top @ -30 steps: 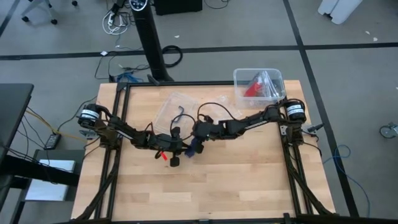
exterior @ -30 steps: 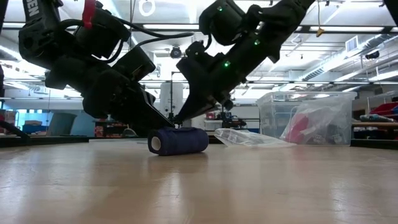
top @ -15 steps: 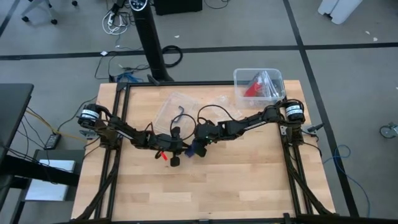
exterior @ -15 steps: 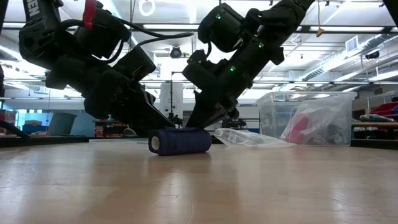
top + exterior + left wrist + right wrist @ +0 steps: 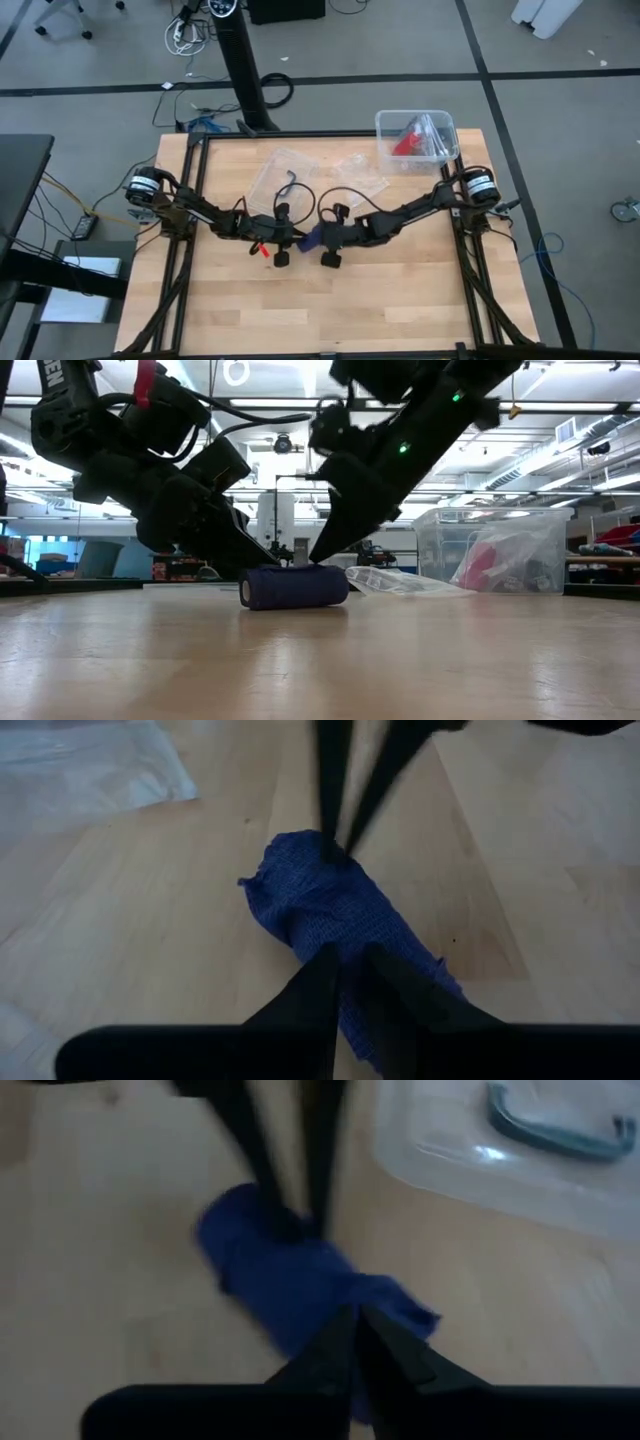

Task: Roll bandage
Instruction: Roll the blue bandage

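Since a second ago the right tool has swung from the far side of the roll round to its end, near the table's middle. Its fingers look pinched nearly together, tips pressing the bandage; whether they actually clamp fabric, I can't tell. Opposite, the left tool sits with fingers narrowly parted, nipping the other end. That navy roll lies on the wooden table, looking light, soft and squashy, with loose frayed edges. I'd grab it across the middle, not the ends.
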`<move>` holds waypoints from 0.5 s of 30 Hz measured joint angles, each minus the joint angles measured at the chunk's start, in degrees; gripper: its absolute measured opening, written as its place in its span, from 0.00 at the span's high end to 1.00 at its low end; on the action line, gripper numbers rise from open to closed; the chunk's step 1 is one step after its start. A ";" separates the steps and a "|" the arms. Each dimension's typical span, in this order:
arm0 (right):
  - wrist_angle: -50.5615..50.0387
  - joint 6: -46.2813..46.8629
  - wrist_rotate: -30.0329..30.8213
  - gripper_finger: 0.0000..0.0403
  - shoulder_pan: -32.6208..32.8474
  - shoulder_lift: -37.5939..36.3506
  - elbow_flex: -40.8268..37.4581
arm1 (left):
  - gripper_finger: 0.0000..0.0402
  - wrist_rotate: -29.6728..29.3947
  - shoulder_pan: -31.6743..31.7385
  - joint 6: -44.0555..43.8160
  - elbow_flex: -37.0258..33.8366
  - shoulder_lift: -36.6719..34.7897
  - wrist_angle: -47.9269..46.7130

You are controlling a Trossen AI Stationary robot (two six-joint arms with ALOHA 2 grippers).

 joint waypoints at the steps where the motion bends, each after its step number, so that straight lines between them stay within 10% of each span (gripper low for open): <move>1: -0.06 -1.10 0.91 0.92 0.68 -0.18 0.00 | 0.87 0.02 0.00 0.00 0.00 0.00 0.00; 15: -0.16 -16.58 2.05 0.75 2.09 -1.07 0.02 | 0.87 0.05 0.00 0.00 0.00 0.02 0.39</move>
